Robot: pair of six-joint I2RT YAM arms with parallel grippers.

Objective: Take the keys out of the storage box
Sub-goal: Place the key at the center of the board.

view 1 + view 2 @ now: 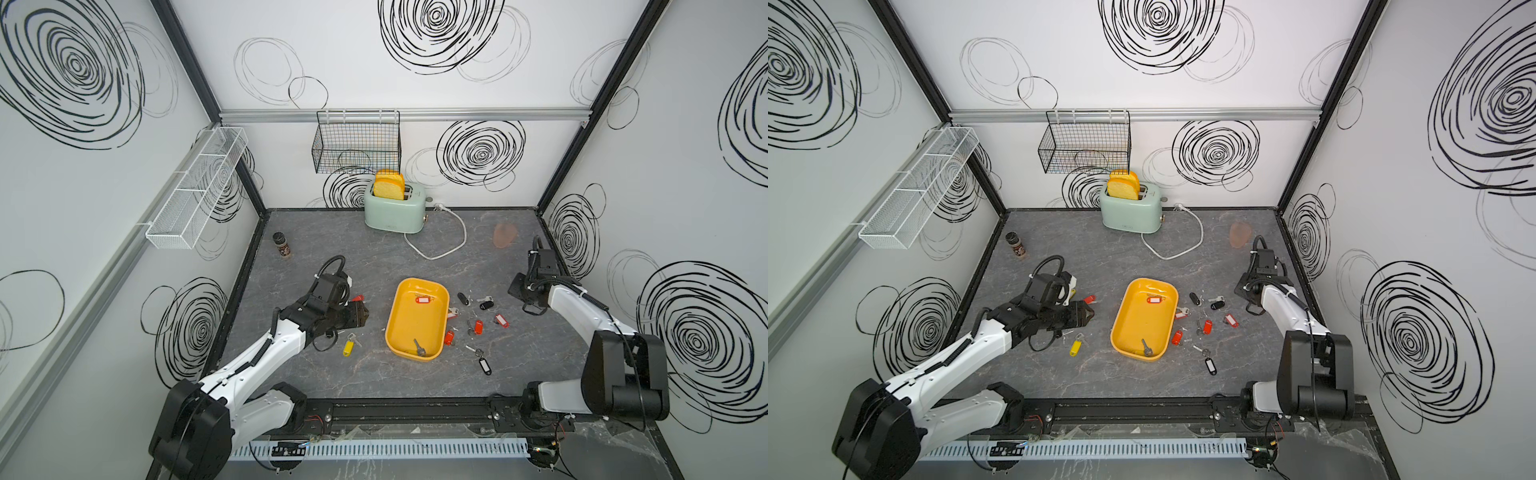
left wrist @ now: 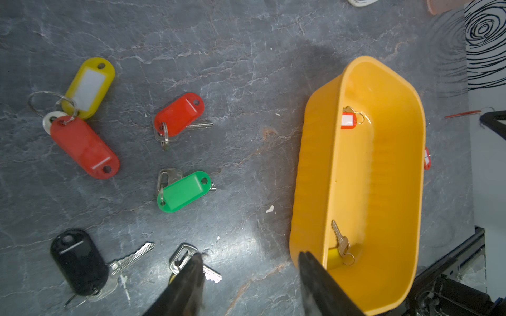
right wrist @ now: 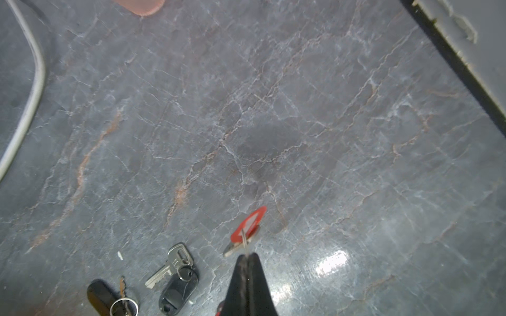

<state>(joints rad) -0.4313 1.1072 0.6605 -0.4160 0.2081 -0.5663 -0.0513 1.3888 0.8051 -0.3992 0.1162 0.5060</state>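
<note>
the yellow box (image 1: 390, 328) sits mid-bench (image 1: 332, 374). most keys (image 1: 478, 326) lie scattered outside it, some on its right side and some on its left. two are left inside: a red-tagged one (image 1: 422, 299) at the far end, and a yellow-tagged one (image 2: 341, 243) tucked against the near wall.

the right fingers (image 3: 247, 258) are pressed together, seemingly on the thin ring of a red key (image 3: 247, 225). it dangles off their tips above bare bench, well apart from the box. that spot was likely chosen so the key lands clear of the others.

the left fingers (image 2: 191, 276) stand apart and empty, low beside the box's near corner. one tip is over a loose key (image 2: 182, 255) and the other is by the rim, probably lined up to reach in for the yellow-tagged one.
</note>
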